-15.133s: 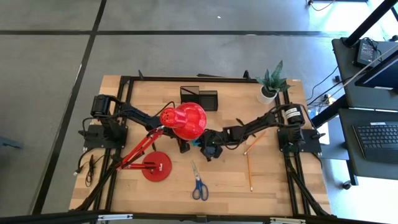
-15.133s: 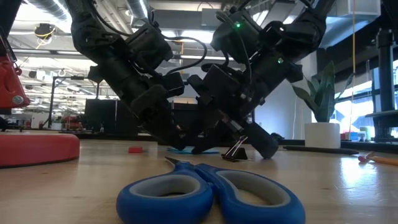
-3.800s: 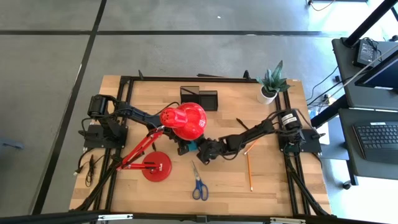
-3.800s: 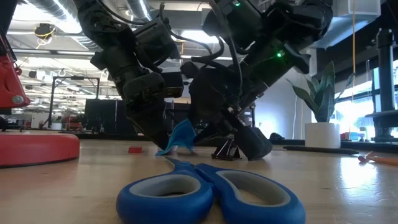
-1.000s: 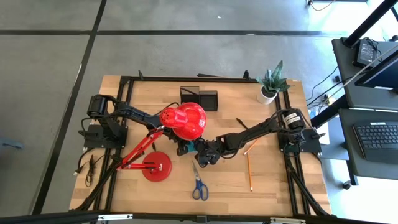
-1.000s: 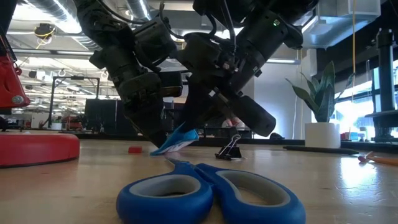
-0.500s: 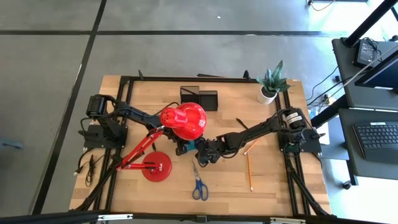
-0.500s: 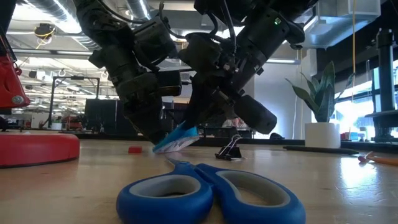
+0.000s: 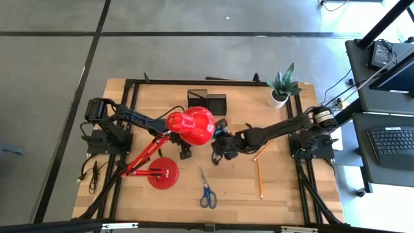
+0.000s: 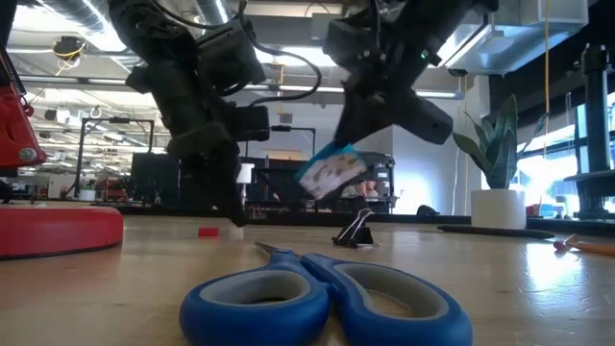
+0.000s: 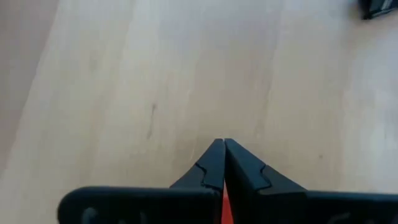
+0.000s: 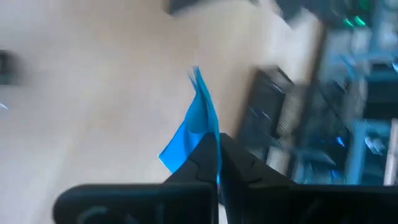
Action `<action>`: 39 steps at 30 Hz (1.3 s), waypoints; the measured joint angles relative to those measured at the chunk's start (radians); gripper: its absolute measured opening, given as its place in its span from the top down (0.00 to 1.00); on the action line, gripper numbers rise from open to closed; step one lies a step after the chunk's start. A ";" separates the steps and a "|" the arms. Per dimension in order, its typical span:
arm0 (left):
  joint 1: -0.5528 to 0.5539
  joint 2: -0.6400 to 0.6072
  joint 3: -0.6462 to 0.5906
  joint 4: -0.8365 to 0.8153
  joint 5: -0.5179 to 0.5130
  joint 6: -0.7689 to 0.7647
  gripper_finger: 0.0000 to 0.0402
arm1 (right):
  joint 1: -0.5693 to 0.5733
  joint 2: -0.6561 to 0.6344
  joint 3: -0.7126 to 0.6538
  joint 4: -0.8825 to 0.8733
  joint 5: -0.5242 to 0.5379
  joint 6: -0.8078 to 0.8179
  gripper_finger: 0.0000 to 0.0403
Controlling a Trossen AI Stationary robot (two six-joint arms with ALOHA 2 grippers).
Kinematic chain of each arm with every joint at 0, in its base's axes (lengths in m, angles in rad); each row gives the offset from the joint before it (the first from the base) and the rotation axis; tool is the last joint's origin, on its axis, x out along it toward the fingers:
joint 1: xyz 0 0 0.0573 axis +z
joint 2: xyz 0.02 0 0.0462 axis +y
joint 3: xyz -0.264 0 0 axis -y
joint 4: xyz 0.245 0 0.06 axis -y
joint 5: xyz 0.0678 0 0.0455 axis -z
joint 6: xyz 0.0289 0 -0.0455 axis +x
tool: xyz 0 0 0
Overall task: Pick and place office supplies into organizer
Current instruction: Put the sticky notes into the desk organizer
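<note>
Right gripper (image 12: 217,146): clenched on blue pad (image 12: 193,134), lifted.
Left gripper (image 11: 224,155): closed, empty.
Advice: keep grip firm; organizer (image 9: 207,102) lies beyond.

Worktop (image 9: 239,184) is pale, smooth wood; scissors (image 10: 322,298) have glossy blue plastic handles, lamp shade (image 9: 192,125) is shiny red, end effector fingers (image 11: 214,171) matt black.

Thin blue sheet (image 12: 194,127) in air, scissors (image 9: 206,189) flat.

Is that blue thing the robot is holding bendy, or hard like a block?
Probably bendy: the blue thing looks thin like a sheet, nipped at one edge by the right pincer. Likely light too, since it hangs in the air from that small pinch.
</note>
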 joint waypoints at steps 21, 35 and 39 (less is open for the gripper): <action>0.000 -0.003 0.003 0.042 -0.260 0.140 0.99 | -0.300 -0.163 -0.233 0.315 0.105 0.174 0.99; 0.001 -0.004 -0.005 0.059 -0.260 0.050 0.99 | -0.322 -0.035 -0.042 0.153 0.111 0.141 1.00; -0.002 -0.004 -0.005 0.064 -0.259 0.049 0.99 | -0.324 -0.010 -0.003 0.109 0.122 0.149 1.00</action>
